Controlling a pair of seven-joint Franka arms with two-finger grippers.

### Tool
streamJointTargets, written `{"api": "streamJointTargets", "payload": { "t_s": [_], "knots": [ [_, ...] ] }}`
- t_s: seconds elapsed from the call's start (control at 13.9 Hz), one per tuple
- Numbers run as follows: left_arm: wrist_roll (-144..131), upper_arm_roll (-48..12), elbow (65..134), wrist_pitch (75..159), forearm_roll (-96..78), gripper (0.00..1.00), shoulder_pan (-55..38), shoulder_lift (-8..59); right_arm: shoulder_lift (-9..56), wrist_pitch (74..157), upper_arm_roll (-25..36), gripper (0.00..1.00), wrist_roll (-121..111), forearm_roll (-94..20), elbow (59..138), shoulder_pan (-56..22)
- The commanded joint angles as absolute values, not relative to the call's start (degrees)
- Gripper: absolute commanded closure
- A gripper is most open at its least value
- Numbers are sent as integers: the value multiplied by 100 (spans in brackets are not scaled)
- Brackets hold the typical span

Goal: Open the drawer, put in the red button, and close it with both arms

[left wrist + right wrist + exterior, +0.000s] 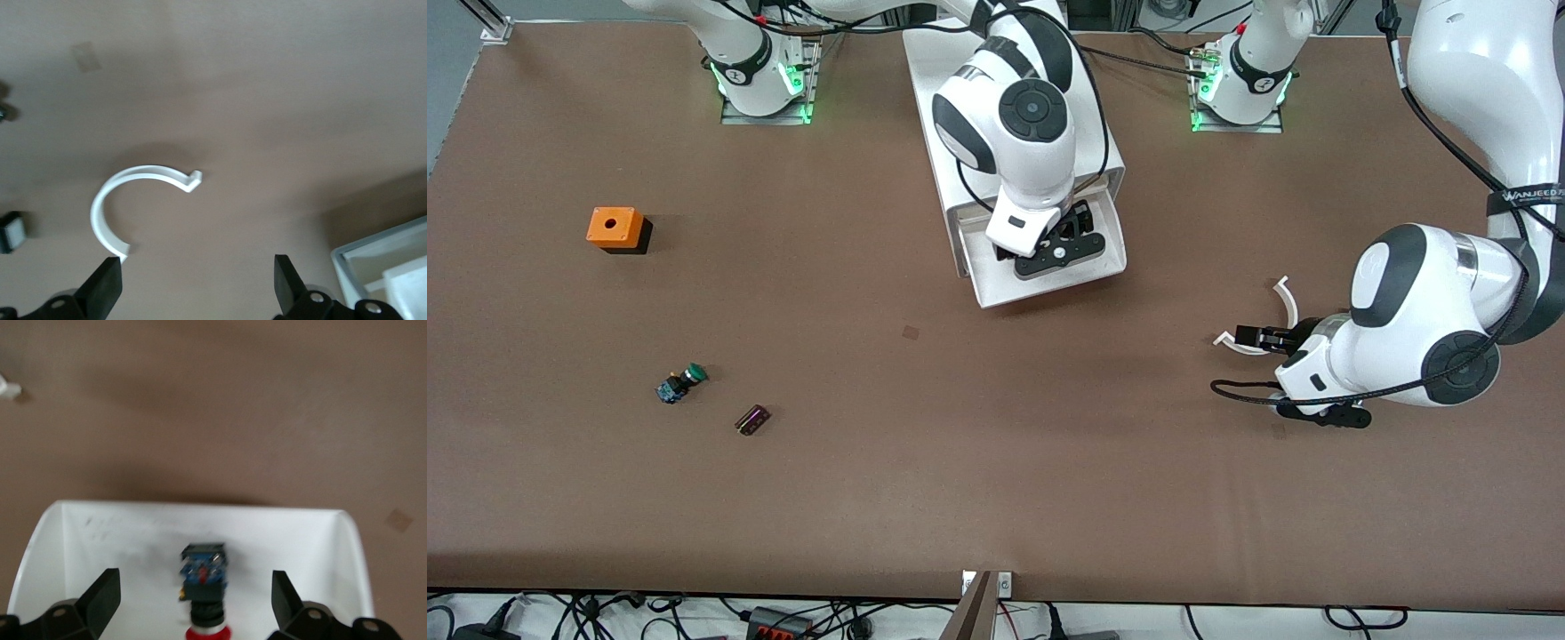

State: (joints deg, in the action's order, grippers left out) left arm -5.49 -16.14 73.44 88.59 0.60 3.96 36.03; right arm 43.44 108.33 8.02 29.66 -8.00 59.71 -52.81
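Red button in the open drawer, both grippers wide open.

The right gripper point(193, 600) hangs over the pulled-out drawer point(1049, 284), its fingers point(100, 597) spread wide with nothing in them. The red button point(203, 587) lies on the drawer floor right between those fingers. The drawer sticks out of the white cabinet point(960, 80) toward 6 o'clock in the front view. The left gripper point(1240, 338) waits high over the table point(960, 489) toward the left arm's end, spread wide too, holding nothing. At about 9 o'clock from the drawer sits an orange box point(615, 228), and the green button point(680, 383) is nearer the front camera.
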Motion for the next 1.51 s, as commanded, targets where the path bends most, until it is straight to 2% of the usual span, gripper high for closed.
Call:
{"api": "streamJointTargets", "payload": {
  "t_s": [0.0, 0.22, 0.36, 0.5, 0.72, 0.93, 1.29, 1.44],
  "knots": [
    [-773, -1652, 7303, 8824, -176, 0, 335, 3630, 4149, 10653, 1289, 0, 3067, -791, 5862, -5133],
    [-1666, -1670, 7584, 9174, -202, 0, -69, 3612, 4113, 9970, 2124, 0, 2901, -809, 5889, -5037],
    [-2186, -1723, 7873, 9953, -193, 0, -368, 3508, 3999, 9660, 2547, 0, 2499, -835, 5897, -4844],
    [-2442, -1906, 8338, 10788, -211, 0, -378, 3358, 3929, 9362, 2584, 0, 1508, -861, 5897, -4292],
    [-3670, -2424, 8972, 11598, -124, 5, -500, 3252, 3868, 9325, 2593, 0, 1116, -870, 5941, -3667],
    [-4025, -2513, 9605, 12364, -123, 4, -624, 3085, 3736, 9325, 2566, 0, 741, -905, 6073, -3279],
    [-4218, -2750, 10282, 12551, -132, 0, -879, 2945, 3735, 9316, 2593, 0, 28, -1264, 6073, -2919],
    [-4542, -2934, 10336, 12481, -141, 0, -861, 2927, 3735, 9308, 2584, 0, -79, -1362, 6073, -2699]
  ]
}}
